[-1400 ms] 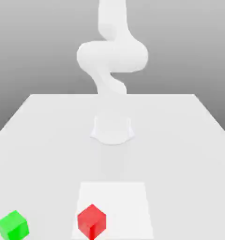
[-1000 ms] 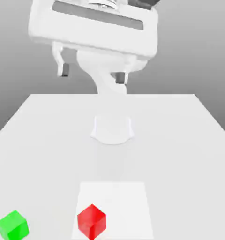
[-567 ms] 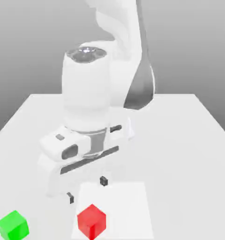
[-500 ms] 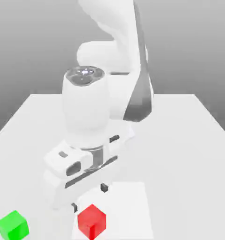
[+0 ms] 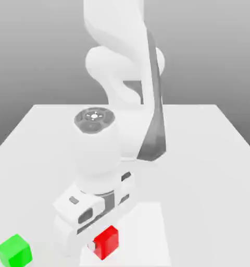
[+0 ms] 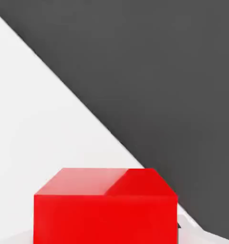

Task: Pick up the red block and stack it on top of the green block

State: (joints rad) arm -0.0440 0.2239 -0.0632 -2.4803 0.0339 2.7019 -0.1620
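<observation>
White surface [image 5: 210, 156], grey backdrop: at lower centre your fingers [image 5: 98, 244] are clenched on the red block [image 5: 107, 242]; green block [image 5: 14, 251] lower left. Rigid, light, glossy cube; grip opposite flat faces.

In the exterior view the gripper [image 5: 98, 244] is mostly hidden behind its own white hand, and that hand covers part of the red block [image 5: 107, 242]. The green block [image 5: 14, 251] sits near the picture's lower edge. In the hand view the red block [image 6: 105, 206] is cut off by the frame edge.
</observation>
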